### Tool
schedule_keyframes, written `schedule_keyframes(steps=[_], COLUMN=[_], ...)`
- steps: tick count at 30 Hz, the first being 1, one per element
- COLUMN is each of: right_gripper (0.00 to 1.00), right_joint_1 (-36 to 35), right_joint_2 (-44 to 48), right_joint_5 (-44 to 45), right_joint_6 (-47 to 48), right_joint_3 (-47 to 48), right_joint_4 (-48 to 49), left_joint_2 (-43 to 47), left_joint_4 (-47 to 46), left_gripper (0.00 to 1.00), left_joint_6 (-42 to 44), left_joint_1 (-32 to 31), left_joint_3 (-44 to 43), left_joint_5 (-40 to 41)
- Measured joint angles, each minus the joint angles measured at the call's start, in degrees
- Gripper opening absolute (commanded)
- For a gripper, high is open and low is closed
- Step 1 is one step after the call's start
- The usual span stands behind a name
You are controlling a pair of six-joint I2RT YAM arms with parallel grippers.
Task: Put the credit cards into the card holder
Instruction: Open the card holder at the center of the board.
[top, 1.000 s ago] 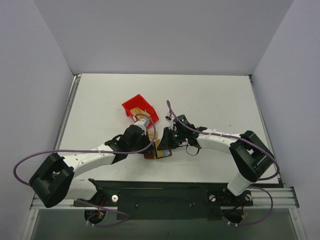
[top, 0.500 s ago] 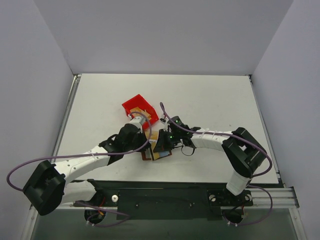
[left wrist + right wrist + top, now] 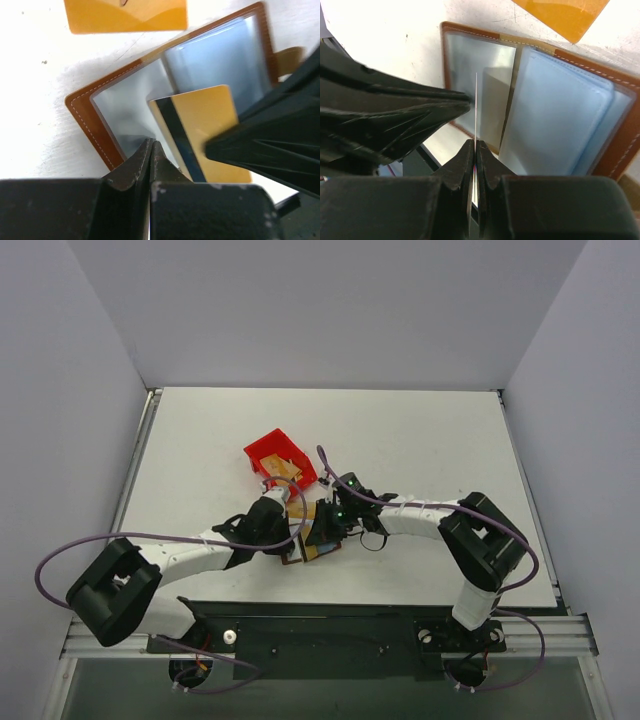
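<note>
Both arms have shifted slightly left. The card holder (image 3: 85, 117) lies open at lower centre of the top view. The right gripper (image 3: 474, 145) pinches a striped credit card (image 3: 210, 115) over its blue pockets. The left gripper (image 3: 151, 147) is clenched at a pocket edge. The red bin (image 3: 265, 453) holds tan cards (image 3: 290, 471).

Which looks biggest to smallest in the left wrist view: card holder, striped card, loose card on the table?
1. card holder, clearly largest.
2-3. striped card and loose card: unranked; the striped one is nearer the camera and partly covered, the loose one is cut off by the frame's top edge.
</note>
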State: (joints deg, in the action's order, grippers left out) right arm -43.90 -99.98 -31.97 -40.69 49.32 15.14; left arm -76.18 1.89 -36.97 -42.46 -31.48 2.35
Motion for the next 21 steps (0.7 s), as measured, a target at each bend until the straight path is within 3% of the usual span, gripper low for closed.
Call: schedule_keyframes(steps=[8,16,21], right_gripper=[0.00,0.00,0.00], right_joint_1=[1.1,8.5,9.3], right_joint_2=[0.9,3.0,2.7], right_joint_5=[-0.6,-5.0,-6.3], right_joint_6=[0.0,0.2,0.5], right_joint_3=[0.1,0.1,0.5], right_joint_4=[-1.0,-0.9,-2.0], left_joint_2=[-3.6,-4.1,-4.1], left_joint_4=[-4.9,-6.2,-6.2], left_gripper=[0.00,0.00,0.00], left_joint_6=[-0.8,-0.9,-0.9], left_joint_1=[0.2,0.2,0.2], left_joint_3=[1.2,1.3,1.3], left_joint_5=[0.2,0.2,0.2])
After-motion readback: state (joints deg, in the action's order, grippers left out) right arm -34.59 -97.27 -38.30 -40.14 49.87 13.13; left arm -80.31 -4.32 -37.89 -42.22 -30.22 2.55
